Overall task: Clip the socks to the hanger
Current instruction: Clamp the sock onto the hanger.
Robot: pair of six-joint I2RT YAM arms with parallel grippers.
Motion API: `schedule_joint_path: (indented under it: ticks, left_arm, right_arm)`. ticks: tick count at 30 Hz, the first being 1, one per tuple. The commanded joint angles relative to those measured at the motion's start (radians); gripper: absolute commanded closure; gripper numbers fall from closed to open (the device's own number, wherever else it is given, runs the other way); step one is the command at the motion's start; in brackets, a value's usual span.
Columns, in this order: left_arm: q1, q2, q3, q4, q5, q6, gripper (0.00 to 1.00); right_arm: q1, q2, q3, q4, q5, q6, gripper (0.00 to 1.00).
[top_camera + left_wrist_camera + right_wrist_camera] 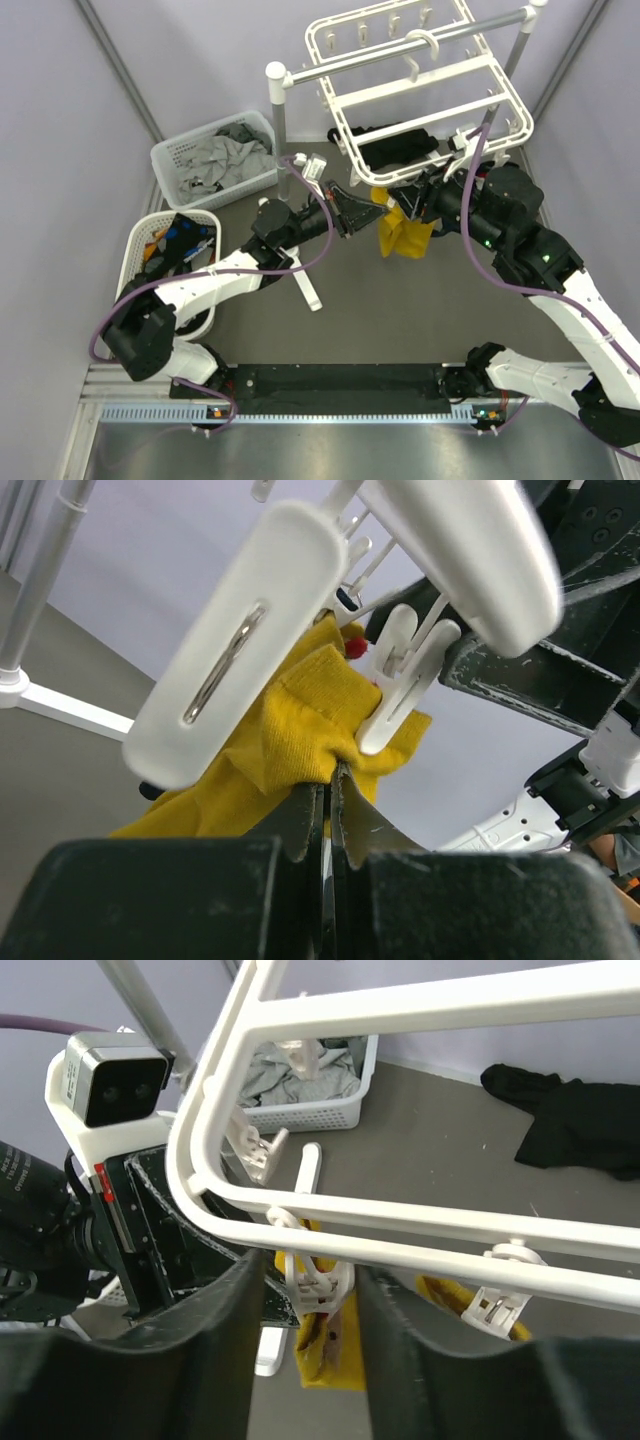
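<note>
Our left pincer is closed, nipping a fold of the yellow sock. Our right pincer stands open, one jaw on each side of a clip. The worktop shows bare grey from its near edge up to the sock. The hanger hangs over the far right part, and both arms crowd its near left corner. Baskets line the left edge. The sock hangs from that clip, its long axis upright and its loose end pointing down.
</note>
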Motion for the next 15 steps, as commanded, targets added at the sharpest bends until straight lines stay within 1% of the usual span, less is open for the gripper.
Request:
schedule_joint_path:
  ticks: [1,3,6,7,9,10,12,13,14,15]
  left_arm:
    - [-0.013,-0.005,0.044,0.066,0.026,0.007,1.0]
    - [-0.015,0.002,0.044,0.064,0.035,0.007,1.0]
    - [-0.015,-0.001,0.04,0.046,0.039,0.018,0.87]
    - [-0.015,-0.011,0.038,0.021,0.04,0.038,0.76]
    - [-0.016,-0.028,0.038,-0.025,0.031,0.07,0.7]
    - [-0.016,-0.051,0.038,-0.08,0.025,0.114,0.64]
    - [-0.016,-0.08,0.038,-0.15,0.014,0.171,0.59]
    - [-0.016,-0.112,0.038,-0.181,-0.009,0.235,0.57]
    - [-0.018,-0.129,0.038,-0.254,-0.021,0.272,0.52]
    - [-0.018,-0.145,0.038,-0.284,-0.04,0.308,0.5]
  right_arm:
    - [-0.004,-0.017,0.026,0.01,0.023,-0.012,0.52]
    - [-0.003,-0.022,0.023,0.009,0.032,-0.015,0.47]
    - [-0.003,-0.033,0.011,0.007,0.083,-0.016,0.4]
    - [-0.004,-0.034,0.008,0.007,0.097,-0.016,0.38]
    - [-0.004,-0.046,-0.007,0.01,0.132,-0.018,0.36]
    - [-0.003,-0.051,-0.013,0.015,0.144,-0.021,0.35]
    - [-0.004,-0.06,-0.023,0.015,0.175,-0.022,0.33]
    - [-0.004,-0.063,-0.026,0.015,0.186,-0.028,0.33]
    - [-0.004,-0.066,-0.032,0.015,0.193,-0.031,0.32]
    - [-0.004,-0.071,-0.036,0.016,0.215,-0.034,0.31]
